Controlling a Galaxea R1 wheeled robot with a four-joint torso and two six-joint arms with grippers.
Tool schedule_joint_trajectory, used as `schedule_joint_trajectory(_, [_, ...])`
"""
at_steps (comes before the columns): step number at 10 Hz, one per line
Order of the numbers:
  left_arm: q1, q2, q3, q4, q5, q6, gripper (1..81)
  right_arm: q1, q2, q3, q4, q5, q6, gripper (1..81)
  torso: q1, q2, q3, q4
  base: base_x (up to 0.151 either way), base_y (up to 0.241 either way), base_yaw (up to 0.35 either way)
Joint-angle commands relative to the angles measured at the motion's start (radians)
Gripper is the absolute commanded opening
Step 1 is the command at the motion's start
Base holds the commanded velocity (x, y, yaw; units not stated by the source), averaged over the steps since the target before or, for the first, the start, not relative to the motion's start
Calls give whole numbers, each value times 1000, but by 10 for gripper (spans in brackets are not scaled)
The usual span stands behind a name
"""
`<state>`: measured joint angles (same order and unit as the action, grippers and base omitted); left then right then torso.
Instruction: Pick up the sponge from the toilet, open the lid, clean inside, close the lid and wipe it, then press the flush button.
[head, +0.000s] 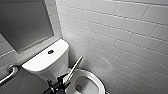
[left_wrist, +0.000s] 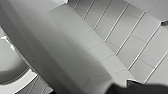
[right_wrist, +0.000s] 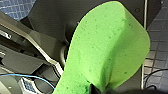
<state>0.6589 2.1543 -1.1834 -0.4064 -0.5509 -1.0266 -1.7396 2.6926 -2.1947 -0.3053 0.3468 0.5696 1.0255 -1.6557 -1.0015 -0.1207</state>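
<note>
White ceramic is seen at left: the toilet (head: 45, 62) is set against the tiled wall (head: 120, 37), its flush button (head: 50, 52) untouched on the tank top. The lid (head: 74, 67) is seen tilted part-way up, with the left gripper (head: 59, 83) placed at its edge, presumably to lift it; whether it is clamped cannot be told. The bowl (head: 98, 82) is thereby exposed. The sponge (right_wrist: 105, 55) is pinched in the right gripper (right_wrist: 98, 88), probably readied for cleaning inside.
</note>
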Motion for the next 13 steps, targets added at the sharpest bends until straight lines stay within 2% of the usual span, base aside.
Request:
schedule_joint_trajectory(1, [-80,-78,12,41,-16,5,811,-33,-29,9,-15,-60,0,10,0,0,0,0,0,0,0])
schedule_joint_trajectory(2, [-69,-89,1,46,-44,5,811,-35,-31,9,-15,-60,0,10,0,0,0,0,0,0,0])
schedule_joint_trajectory(5, [-55,-122,-13,74,-50,3,811,-32,-31,10,-17,-58,-2,10,0,0,0,0,0,0,0])
schedule_joint_trajectory(7, [-57,-83,-47,74,-95,3,811,-35,-31,14,-17,-58,-2,10,0,0,0,0,0,0,0])
schedule_joint_trajectory(10, [-60,-14,-202,92,-126,-7,811,-50,-24,15,-20,-58,-2,10,0,0,0,0,0,0,0])
schedule_joint_trajectory(12, [-61,-20,-226,129,-132,-30,811,-61,-31,14,-14,-58,-2,10,0,0,0,0,0,0,0])
schedule_joint_trajectory(13, [-64,-33,-231,150,-156,-38,811,-65,-32,18,-15,-58,-2,10,0,0,0,0,0,0,0])
